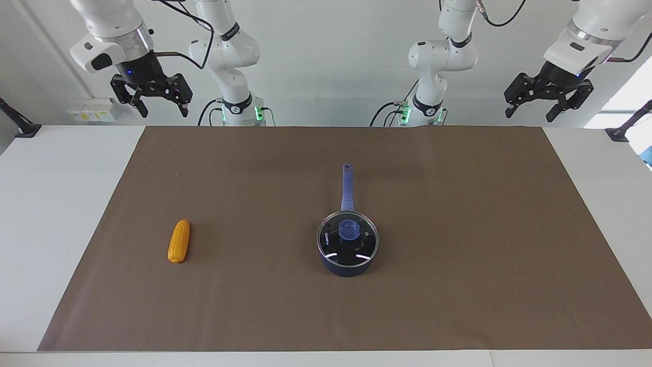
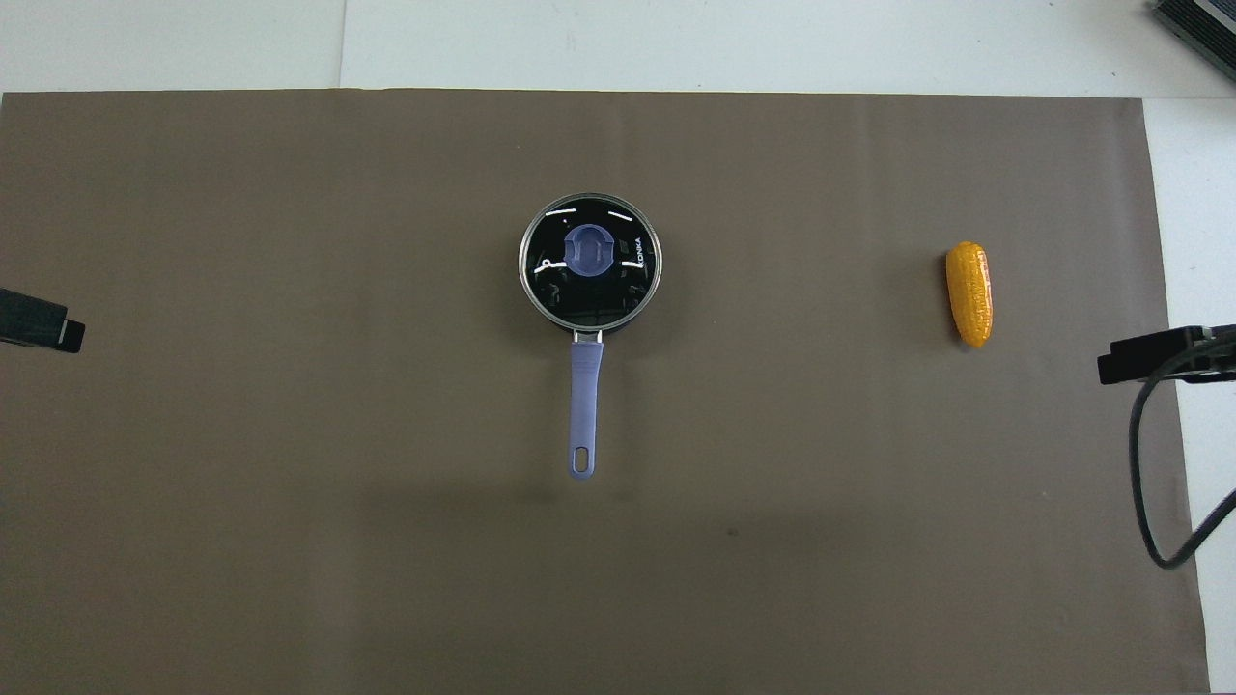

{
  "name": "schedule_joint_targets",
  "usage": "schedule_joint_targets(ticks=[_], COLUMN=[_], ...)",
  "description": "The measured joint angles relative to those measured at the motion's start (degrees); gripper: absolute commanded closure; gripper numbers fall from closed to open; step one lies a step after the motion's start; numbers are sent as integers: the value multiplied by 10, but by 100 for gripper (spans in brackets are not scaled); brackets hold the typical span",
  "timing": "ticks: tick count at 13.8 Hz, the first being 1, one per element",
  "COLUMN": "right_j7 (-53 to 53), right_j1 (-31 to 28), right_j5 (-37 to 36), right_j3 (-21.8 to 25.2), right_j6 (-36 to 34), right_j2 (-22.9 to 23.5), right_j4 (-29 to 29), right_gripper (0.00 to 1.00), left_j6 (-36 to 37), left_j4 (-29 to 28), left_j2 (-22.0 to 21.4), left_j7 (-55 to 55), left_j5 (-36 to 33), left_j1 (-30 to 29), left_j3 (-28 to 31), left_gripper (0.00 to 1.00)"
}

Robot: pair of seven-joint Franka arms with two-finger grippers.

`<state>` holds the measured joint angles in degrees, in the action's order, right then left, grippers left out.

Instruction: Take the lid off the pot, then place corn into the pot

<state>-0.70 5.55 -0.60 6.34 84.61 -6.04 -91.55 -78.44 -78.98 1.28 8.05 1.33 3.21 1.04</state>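
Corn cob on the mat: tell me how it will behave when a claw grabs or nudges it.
The corn cob lies on its side and looks rounded, so a sideways nudge would probably roll it. Its bumpy surface should give fingers some purchase. It tapers toward the ends, so a grip across the middle seems safest.

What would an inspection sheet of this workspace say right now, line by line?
Surface: white table under a brown mat.
Job's things: small dark navy-blue saucepan mid-mat, long lighter-blue handle pointing toward the robots; round clear glass lid with blue knob seated on it; small yellow-orange bumpy corn cob lying toward the right arm's end, apart from the saucepan.
Clutter: nothing seen.
Grippers: right gripper and left gripper raised near their bases, jaws open, empty; both arms wait.
Cables: black cables run along the arms; one loop hangs over the mat's edge.
Surroundings: white wall, wall sockets, black clamps at the table's corners.
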Motion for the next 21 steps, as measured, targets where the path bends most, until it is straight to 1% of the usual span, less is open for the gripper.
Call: schedule_joint_targets(ticks=[18, 19, 21], right_j7=[0, 0, 0], right_j1=[0, 0, 0], right_j5=[0, 0, 0], right_j3=[-1, -1, 0], right_j6=[0, 4, 36], right_j2=[0, 0, 0], right_j4=[0, -1, -20], right_gripper=[0, 0, 0], left_j6=[-6, -6, -6], left_j4=[7, 7, 6], left_j2=[3, 3, 3], left_j7=[0, 0, 0], left_j5=[0, 0, 0], left_j1=[0, 1, 1], left_j3=[-2, -3, -5], left_gripper=[0, 0, 0])
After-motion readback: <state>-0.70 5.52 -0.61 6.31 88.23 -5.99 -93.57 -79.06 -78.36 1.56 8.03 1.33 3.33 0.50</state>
